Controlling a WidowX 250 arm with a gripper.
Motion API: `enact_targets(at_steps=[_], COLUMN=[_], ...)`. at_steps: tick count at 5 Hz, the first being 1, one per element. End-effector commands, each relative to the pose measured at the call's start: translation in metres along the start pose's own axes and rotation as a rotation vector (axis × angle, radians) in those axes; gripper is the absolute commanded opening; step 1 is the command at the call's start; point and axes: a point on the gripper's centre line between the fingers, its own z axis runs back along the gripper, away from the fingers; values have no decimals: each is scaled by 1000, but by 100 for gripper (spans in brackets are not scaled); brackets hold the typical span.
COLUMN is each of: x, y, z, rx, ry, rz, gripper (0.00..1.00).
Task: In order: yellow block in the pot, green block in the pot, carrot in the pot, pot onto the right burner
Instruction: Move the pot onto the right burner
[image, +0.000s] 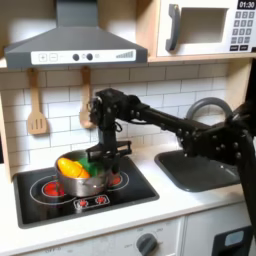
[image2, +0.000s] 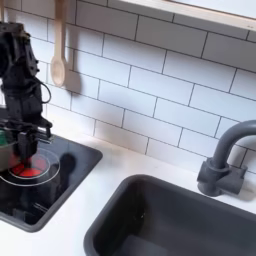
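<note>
Gripper (image: 98, 156): it is reaching down onto the right rim of the pot in the first exterior view; in the second exterior view (image2: 27, 135) its fingers are pointing down at the pot's rim. Whether they are clamping the rim I cannot tell.
Pot (image: 84, 183): it is sitting right under the gripper on the black cooktop (image: 140, 190), between the two red rings and overlapping the first exterior view's right one.
Carrot (image: 70, 166): it is lying inside the pot, just to the first exterior view's left of the gripper.
Yellow block (image: 74, 172): it is showing as a yellow patch beside the carrot in the pot.
Green block: a green bit (image: 86, 166) is peeking out in the pot next to the fingers; block or carrot tip, I cannot tell.
Right burner (image: 114, 179): its red ring is lying beside the gripper, partly covered by the pot.
Left ring (image: 45, 187): it is lying partly covered by the pot, further out.
Sink (image2: 170, 222): it is lying well off to the second exterior view's right.
</note>
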Motion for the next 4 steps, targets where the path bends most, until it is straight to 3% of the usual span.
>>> enact_targets(at_steps=[1,4], x=[9,6], y=[-32,-63], z=[-11,-12], rx=[15,-16], ry=[36,27], rz=[-64,-132], gripper=[0,0])
